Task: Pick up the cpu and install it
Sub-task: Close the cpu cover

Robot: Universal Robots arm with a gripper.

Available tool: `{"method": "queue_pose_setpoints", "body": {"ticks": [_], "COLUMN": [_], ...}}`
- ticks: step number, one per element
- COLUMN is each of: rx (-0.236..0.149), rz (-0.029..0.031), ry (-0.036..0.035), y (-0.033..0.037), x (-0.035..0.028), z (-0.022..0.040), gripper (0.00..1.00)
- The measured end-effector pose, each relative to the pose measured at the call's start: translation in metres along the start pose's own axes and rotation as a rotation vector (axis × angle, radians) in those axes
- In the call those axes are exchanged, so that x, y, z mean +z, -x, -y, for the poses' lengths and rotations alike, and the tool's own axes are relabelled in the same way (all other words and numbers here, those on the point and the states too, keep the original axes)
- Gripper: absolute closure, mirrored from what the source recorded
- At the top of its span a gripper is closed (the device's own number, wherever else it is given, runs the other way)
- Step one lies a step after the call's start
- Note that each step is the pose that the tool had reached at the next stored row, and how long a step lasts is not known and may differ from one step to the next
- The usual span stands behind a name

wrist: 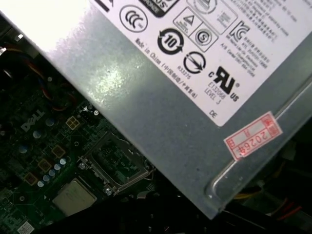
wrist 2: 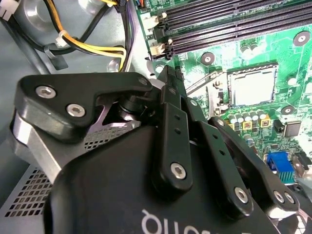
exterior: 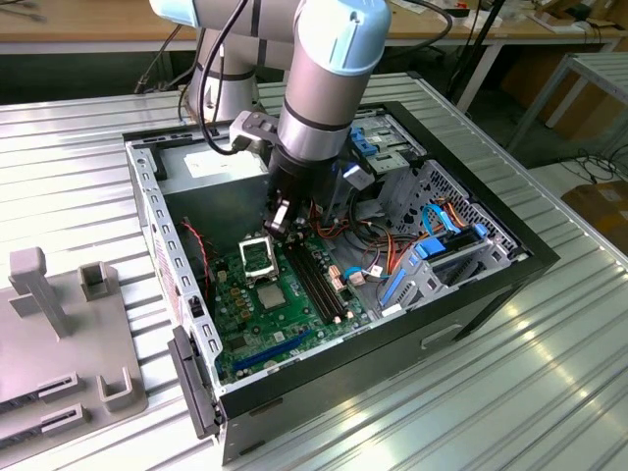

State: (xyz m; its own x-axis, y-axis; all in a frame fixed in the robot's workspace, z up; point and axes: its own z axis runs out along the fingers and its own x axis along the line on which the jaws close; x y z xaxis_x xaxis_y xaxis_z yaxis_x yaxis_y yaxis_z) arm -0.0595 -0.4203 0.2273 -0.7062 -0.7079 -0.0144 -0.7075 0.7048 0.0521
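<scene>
Exterior view: the arm reaches down into an open computer case (exterior: 471,294). The gripper (exterior: 280,221) hangs low over the green motherboard (exterior: 245,329), close above the black socket (exterior: 257,257) with its metal frame. The cpu (exterior: 270,294), a small pale silvery square, lies flat in the socket, apart from the fingertips. Memory slots (exterior: 316,283) run alongside, near the gripper's tip.

Second wrist view: the gripper (wrist 2: 168,73) has its black fingers (wrist 2: 170,126) drawn together to a narrow tip, with nothing seen between them. Memory slots (wrist 2: 219,24) lie past the tip.

First wrist view: the cpu (wrist: 73,197) sits in the socket (wrist: 117,163), touching nothing of the gripper. A grey power supply box (wrist: 161,102) stands close over the socket.
</scene>
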Motion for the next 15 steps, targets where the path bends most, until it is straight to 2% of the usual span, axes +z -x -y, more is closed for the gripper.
{"method": "queue_pose_setpoints", "body": {"ticks": [15], "rx": [-0.038], "rz": [-0.0051], "ry": [-0.0029], "y": [-0.0012], "x": [-0.0061], "z": [-0.0017], "gripper": [0.89]}}
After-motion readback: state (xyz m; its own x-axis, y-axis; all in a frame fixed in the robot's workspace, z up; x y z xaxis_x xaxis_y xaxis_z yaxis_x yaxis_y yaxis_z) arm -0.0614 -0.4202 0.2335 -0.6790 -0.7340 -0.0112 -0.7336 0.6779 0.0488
